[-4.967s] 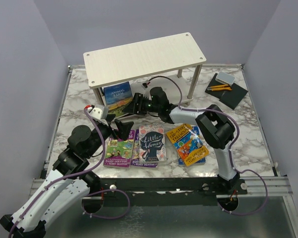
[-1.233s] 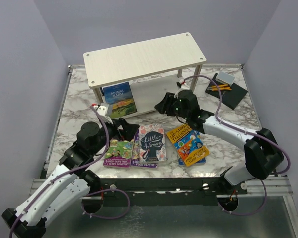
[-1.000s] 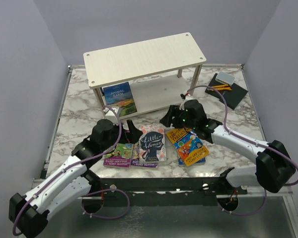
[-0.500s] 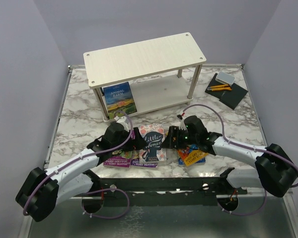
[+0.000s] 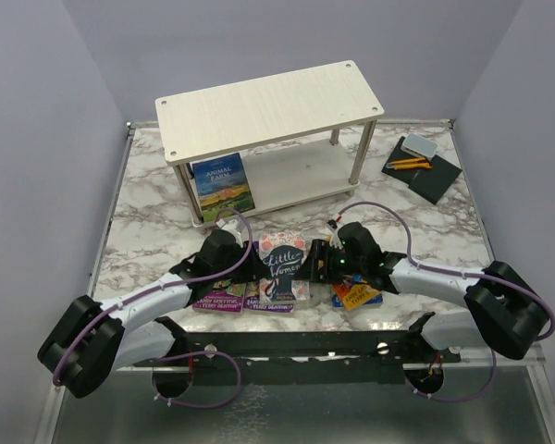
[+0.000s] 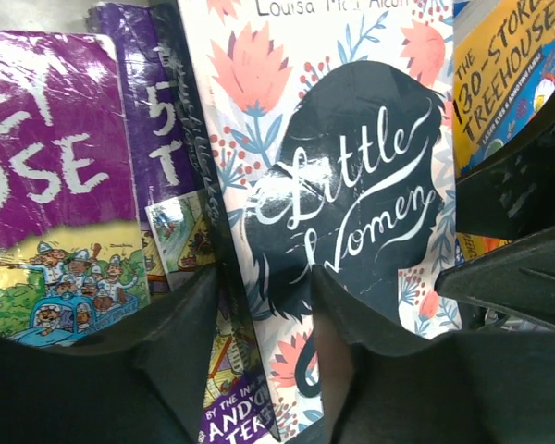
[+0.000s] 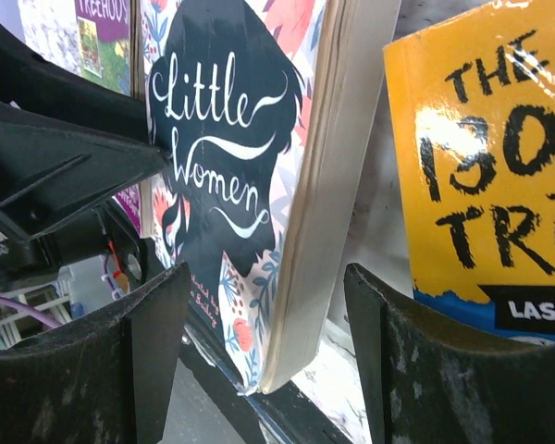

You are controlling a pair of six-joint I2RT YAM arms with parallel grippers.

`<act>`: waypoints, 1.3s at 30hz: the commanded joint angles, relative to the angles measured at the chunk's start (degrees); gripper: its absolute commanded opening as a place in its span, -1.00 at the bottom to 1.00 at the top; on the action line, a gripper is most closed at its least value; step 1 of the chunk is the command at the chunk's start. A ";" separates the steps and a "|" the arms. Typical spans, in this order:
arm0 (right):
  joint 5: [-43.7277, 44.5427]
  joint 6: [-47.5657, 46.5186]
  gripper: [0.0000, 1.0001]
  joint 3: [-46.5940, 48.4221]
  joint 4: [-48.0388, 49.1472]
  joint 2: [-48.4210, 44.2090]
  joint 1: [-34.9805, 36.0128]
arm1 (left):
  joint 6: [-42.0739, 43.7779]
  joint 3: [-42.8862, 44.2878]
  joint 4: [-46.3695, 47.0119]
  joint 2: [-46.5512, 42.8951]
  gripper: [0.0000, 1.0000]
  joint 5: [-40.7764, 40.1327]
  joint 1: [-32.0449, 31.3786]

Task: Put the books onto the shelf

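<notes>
The pale floral "Little Women" book [image 5: 285, 262] lies flat between purple Treehouse books [image 5: 220, 294] and an orange one [image 5: 356, 294]. My left gripper [image 5: 257, 268] is low at its spine. In the left wrist view the gripper [image 6: 264, 277] stands part-closed astride that spine edge. One finger is on the cover [image 6: 351, 185], and purple cover shows in a gap beside the other. My right gripper [image 7: 266, 277] is open astride the page edge [image 7: 324, 231], touching nothing. "Animal Farm" [image 5: 220, 185] stands at the left end of the shelf [image 5: 268, 106].
A black pad with pencils and an eraser [image 5: 422, 165] lies at the back right of the marble table [image 5: 148, 222]. The two grippers face each other only a book's width apart. The table's front edge runs just below the row of books.
Both arms came down from near the shelf to "Little Women". The left jaws narrowed around its spine edge. The right gripper moved onto the page edge.
</notes>
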 commanded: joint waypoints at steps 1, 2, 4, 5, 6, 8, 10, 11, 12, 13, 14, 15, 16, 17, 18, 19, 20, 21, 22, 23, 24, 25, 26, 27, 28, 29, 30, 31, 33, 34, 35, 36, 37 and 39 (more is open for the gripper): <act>4.36 1.24 0.43 -2.21 0.85 3.46 0.16 | -0.13 -1.56 1.20 1.40 -0.16 -0.61 -0.43; 4.45 1.50 0.44 -2.29 1.19 3.97 0.19 | -0.13 -1.71 1.36 1.61 -0.21 -0.60 -0.43; 4.71 1.65 0.43 -2.45 1.75 4.70 0.19 | -0.13 -2.11 1.71 2.03 -0.29 -0.74 -0.49; 4.86 1.81 0.43 -2.54 1.90 5.06 0.19 | -0.13 -2.31 1.79 2.08 -0.33 -0.83 -0.49; 4.63 1.89 0.43 -2.55 2.22 5.49 0.11 | -0.18 -2.48 1.81 2.06 -0.37 -0.93 -0.55; 4.06 2.25 0.43 -2.71 3.42 6.35 0.19 | -0.34 -2.90 1.96 1.85 -0.39 -1.11 -0.61; 3.34 2.42 0.41 -2.87 4.58 7.09 0.19 | -0.48 -3.12 1.99 1.50 -0.42 -1.20 -0.61; 3.06 2.57 0.41 -3.10 5.45 7.41 0.13 | -0.56 -3.29 2.03 1.33 -0.43 -1.35 -0.58; 2.72 2.76 0.40 -3.31 6.03 7.90 0.18 | -0.64 -3.47 2.06 1.21 -0.45 -1.52 -0.60; 2.26 2.70 0.39 -3.21 6.40 8.40 0.15 | -0.66 -3.62 2.17 1.18 -0.48 -1.65 -0.60; 1.74 2.65 0.38 -3.06 6.94 8.97 0.19 | -0.66 -3.67 2.24 1.30 -0.52 -1.64 -0.63; 1.31 2.72 0.37 -3.09 7.43 9.26 0.15 | -0.66 -3.68 2.29 1.40 -0.54 -1.53 -0.70; 1.20 2.74 0.37 -3.05 7.62 9.53 0.18 | -0.66 -3.75 2.42 1.46 -0.56 -1.51 -0.71; 1.24 2.76 0.37 -2.97 7.51 9.59 0.18 | -0.71 -3.89 2.47 1.48 -0.57 -1.59 -0.71; 1.47 2.67 0.36 -2.85 7.07 9.55 0.17 | -0.74 -4.05 2.53 1.52 -0.57 -1.57 -0.71; 1.77 2.68 0.35 -2.77 6.72 9.40 0.19 | -0.75 -4.18 2.58 1.41 -0.57 -1.58 -0.67; 2.29 2.65 0.35 -2.62 5.96 9.12 0.19 | -0.75 -4.34 2.67 1.25 -0.58 -1.59 -0.70; 3.15 2.60 0.35 -2.57 4.98 8.61 0.16 | -0.75 -4.37 2.61 1.08 -0.58 -1.60 -0.76; 4.11 2.50 0.35 -2.52 4.02 8.01 0.26 | -0.75 -4.44 2.62 0.89 -0.58 -1.54 -0.78; 5.23 2.08 0.35 -2.18 2.50 7.63 0.23 | -0.75 -4.42 2.58 0.68 -0.58 -1.47 -0.76; 6.31 1.56 0.35 -1.55 0.47 7.24 0.27 | -0.68 -4.35 2.48 0.46 -0.58 -1.47 -0.77; 7.58 1.11 0.35 -0.98 -1.44 6.84 0.28 | -0.54 -4.19 2.37 0.21 -0.58 -1.49 -0.75; 8.71 0.65 0.35 -0.58 -3.09 6.34 0.24 | -0.42 -4.02 1.98 -0.05 -0.58 -1.57 -0.80; 9.82 0.24 0.35 -0.28 -4.42 5.70 0.31 | -0.28 -3.89 1.70 -0.34 -0.58 -1.73 -0.73; 10.94 -0.10 0.35 0.06 -5.62 5.13 0.28 | -0.23 -3.74 1.41 -0.58 -0.58 -1.89 -0.78; 12.09 -0.31 0.36 0.29 -6.89 4.59 0.32 | -0.15 -3.70 1.10 -0.84 -0.58 -2.07 -0.73; 13.06 -0.50 0.37 0.45 -7.09 4.18 0.49 | -0.14 -3.73 0.92 -1.11 -0.58 -2.16 -0.75; 13.71 -0.51 0.38 0.41 -7.11 3.89 0.54 | -0.19 -3.73 0.84 -1.33 -0.58 -2.16 -0.75; 13.39 -0.08 0.39 -0.10 -6.12 3.98 0.63 | -0.35 -3.85 0.82 -1.61 -0.58 -2.14 -0.80; 12.60 0.25 0.39 -0.26 -4.96 4.56 0.63 | -0.46 -3.86 0.83 -1.63 -0.58 -2.08 -0.72; 11.44 0.56 0.39 -0.34 -3.80 5.30 0.63 | -0.48 -3.79 0.79 -1.51 -0.58 -1.96 -0.79; 10.10 1.03 0.38 -0.55 -2.00 6.23 0.66 | -0.49 -3.71 0.84 -1.43 -0.58 -1.86 -0.80; 8.57 1.65 0.38 -0.97 0.07 7.02 0.68 | -0.42 -3.62 0.80 -1.31 -0.58 -1.70 -0.75; 5.75 2.76 0.36 -2.14 4.39 8.19 0.80 | -0.40 -3.52 0.84 -1.07 -0.59 -1.48 -0.75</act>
